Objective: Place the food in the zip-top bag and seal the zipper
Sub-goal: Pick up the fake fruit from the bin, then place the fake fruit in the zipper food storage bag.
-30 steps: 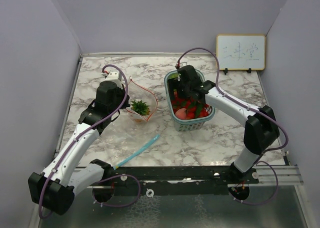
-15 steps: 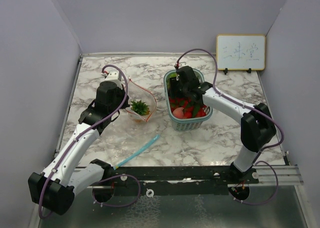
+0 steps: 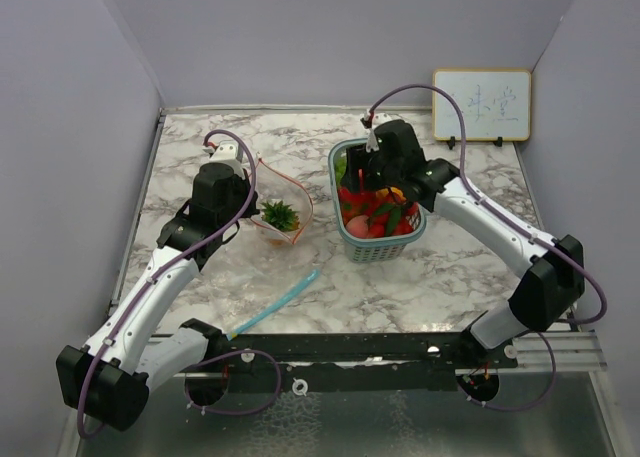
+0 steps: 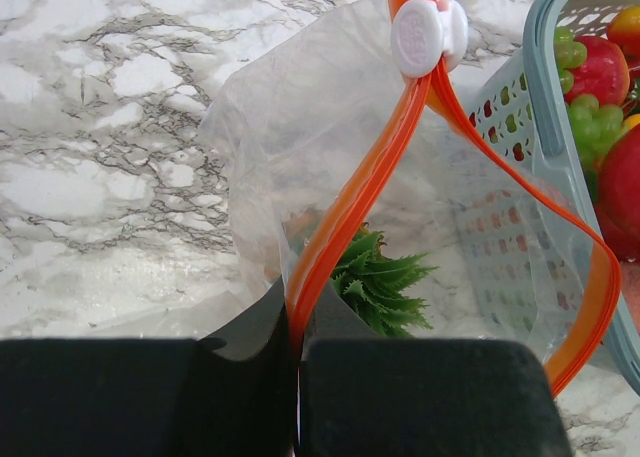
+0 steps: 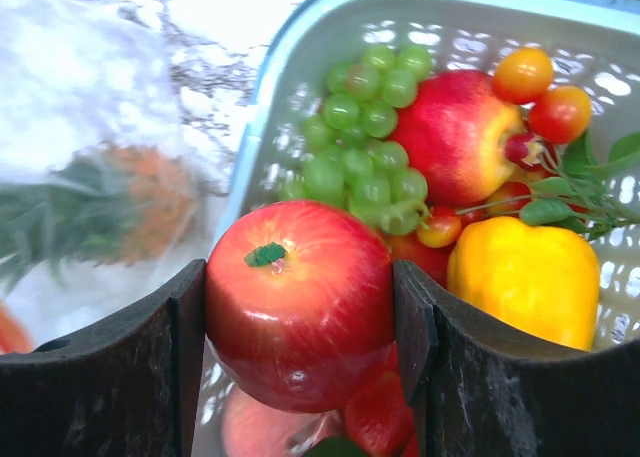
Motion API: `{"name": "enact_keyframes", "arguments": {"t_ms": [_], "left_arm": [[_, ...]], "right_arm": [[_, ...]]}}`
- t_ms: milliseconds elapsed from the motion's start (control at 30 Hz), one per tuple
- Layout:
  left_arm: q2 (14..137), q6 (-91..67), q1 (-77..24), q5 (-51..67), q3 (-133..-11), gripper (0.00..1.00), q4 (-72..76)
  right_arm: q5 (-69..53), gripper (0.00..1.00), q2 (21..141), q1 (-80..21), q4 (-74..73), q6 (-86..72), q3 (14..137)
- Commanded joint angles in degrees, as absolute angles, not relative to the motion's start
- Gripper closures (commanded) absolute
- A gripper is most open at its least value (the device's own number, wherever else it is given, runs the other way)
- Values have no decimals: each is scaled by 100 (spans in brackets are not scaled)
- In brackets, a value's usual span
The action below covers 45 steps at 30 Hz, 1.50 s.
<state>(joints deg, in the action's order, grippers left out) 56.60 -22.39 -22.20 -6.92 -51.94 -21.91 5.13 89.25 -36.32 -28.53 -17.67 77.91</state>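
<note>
The clear zip-top bag (image 3: 285, 199) with an orange zipper stands open left of the teal basket (image 3: 380, 249). A small pineapple lies inside it. My left gripper (image 3: 252, 215) is shut on the bag's orange zipper edge (image 4: 345, 217), below the white slider (image 4: 425, 32); the pineapple shows through the plastic. My right gripper (image 5: 300, 277) is shut on a red apple (image 5: 290, 327), held above the basket's left side (image 5: 300, 37). Green grapes (image 5: 360, 147), a yellow pepper (image 5: 525, 277), a red-pink fruit (image 5: 455, 137) and small tomatoes (image 5: 540, 92) lie in the basket.
A small whiteboard (image 3: 481, 105) stands at the back right. A light blue stick (image 3: 280, 302) lies on the marble near the front. Purple walls close the table on three sides.
My right gripper has risen out of the basket holding the red apple, and is still over the basket. The left gripper and the bag have stayed put.
</note>
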Motion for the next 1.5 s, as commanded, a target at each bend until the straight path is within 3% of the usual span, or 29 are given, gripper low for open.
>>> {"name": "enact_keyframes", "arguments": {"t_ms": [0, 333, 667, 900, 1100, 1300, 1467], "left_arm": [[5694, -2228, -2203, -751, -5214, 100, -2106], [5811, -2314, -2197, -581, -5260, 100, -2012], [5912, -2428, -2197, -190, -5518, 100, -2014], [5863, -2557, -2199, 60, -5647, 100, -2005], [5820, -2673, -2203, 305, -5634, 100, -1993], [5882, -2941, -2197, 760, -5448, 100, -1698], [5937, -3172, -2197, 1025, -5378, 100, -1533]], "right_arm": [[-478, 61, 8532, -3612, -3079, -1636, 8088], [-3279, 65, 7921, -3856, -1793, -1799, 7944], [-3856, 65, 8502, -4263, -462, -2298, 7712], [-3003, 66, 9175, -4355, -393, -2349, 7928], [-1296, 66, 9426, -4496, -624, -2184, 8213], [712, 57, 9465, -4951, -231, -2082, 8096], [1475, 51, 9773, -5128, -122, -2034, 8230]]}}
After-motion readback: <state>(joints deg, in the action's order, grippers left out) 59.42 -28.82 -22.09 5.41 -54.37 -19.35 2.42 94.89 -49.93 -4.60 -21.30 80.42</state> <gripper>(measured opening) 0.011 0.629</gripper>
